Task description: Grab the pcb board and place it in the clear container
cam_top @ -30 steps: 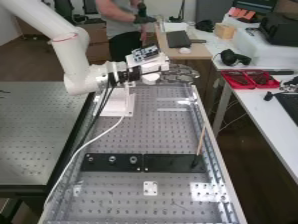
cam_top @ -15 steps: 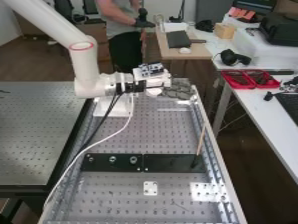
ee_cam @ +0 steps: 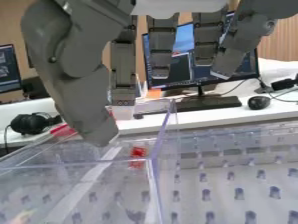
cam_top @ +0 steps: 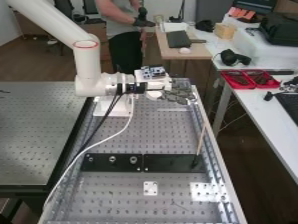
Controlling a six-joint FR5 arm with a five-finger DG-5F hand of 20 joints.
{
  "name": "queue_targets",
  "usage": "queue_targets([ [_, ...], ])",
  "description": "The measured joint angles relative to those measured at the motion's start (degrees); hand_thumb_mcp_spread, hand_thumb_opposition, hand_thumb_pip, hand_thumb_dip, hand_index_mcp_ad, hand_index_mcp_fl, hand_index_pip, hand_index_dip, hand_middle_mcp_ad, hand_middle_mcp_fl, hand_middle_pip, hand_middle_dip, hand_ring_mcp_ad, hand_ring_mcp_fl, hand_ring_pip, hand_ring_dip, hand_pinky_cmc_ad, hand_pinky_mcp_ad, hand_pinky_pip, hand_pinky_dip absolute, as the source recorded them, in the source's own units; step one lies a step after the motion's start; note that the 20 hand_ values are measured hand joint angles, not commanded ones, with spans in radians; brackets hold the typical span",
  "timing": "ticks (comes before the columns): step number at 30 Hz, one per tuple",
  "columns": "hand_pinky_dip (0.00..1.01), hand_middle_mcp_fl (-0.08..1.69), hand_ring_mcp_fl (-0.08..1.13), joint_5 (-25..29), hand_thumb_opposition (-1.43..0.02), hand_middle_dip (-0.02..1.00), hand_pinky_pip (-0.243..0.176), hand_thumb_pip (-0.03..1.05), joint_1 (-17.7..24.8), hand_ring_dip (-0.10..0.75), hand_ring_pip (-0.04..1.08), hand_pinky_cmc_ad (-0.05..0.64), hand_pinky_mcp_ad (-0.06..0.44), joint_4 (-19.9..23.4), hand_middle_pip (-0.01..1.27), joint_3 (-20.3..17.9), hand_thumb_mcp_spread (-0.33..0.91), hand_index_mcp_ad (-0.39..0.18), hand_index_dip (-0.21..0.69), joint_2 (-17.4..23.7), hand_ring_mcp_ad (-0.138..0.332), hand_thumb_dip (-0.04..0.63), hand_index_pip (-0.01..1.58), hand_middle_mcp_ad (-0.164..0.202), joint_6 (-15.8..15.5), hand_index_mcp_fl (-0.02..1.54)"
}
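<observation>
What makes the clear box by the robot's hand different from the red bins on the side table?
The clear box has see-through walls, with the bench's holes showing through them, while the red bins are solid red.
The clear box sits at the far end of the metal bench, near the hand; the red bins are on the white table.
Both have straight walls.

Bright light covers the perforated grey metal counter [cam_top: 159,135]; 1 white glare patch lies nearer the camera than the flat black plate [cam_top: 174,162]. Beyond that plate, pale highlights edge the clear plastic container [ee_cam: 156,156].
</observation>
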Motion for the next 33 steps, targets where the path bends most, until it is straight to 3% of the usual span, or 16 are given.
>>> queue_targets([
  [2,0.42,0.16,0.03,0.1,-0.85,0.16,-0.061,0.65,0.0,0.024,0.09,0.339,0.201,0.0,0.12,-0.1,0.44,-0.124,0.021,0.2,0.243,0.279,1.38,0.061,0.1,0.1],
  [6,0.45,0.12,0.03,0.3,-0.85,0.16,-0.061,0.72,-0.1,0.024,0.1,0.33,0.199,0.3,0.12,-0.3,0.43,-0.124,0.021,0.4,0.244,0.278,1.38,0.058,0.1,0.07],
  [10,0.45,0.12,0.03,0.3,-0.85,0.16,-0.061,0.72,-0.3,0.023,0.09,0.33,0.199,1.2,0.12,-0.8,0.42,-0.124,0.021,1.3,0.244,0.278,1.38,0.058,0.5,0.07],
  [20,0.47,0.12,0.01,0.3,-0.84,0.16,-0.061,0.69,-2.6,0.023,0.1,0.328,0.185,3.0,0.12,-4.6,0.42,-0.124,0.021,11.2,0.244,0.278,1.38,0.058,-0.6,0.07],
  [26,0.48,0.12,0.01,0.8,-0.84,0.16,-0.061,0.68,-5.3,0.023,0.09,0.328,0.183,0.4,0.12,-7.0,0.4,-0.124,0.023,18.0,0.244,0.279,1.37,0.058,-2.5,0.08],
  [33,0.49,0.12,0.01,3.0,-0.83,0.16,-0.061,0.68,-9.1,0.023,0.09,0.33,0.183,-6.1,0.12,-9.0,0.4,-0.122,0.028,24.1,0.244,0.279,1.35,0.059,-4.7,0.08],
])
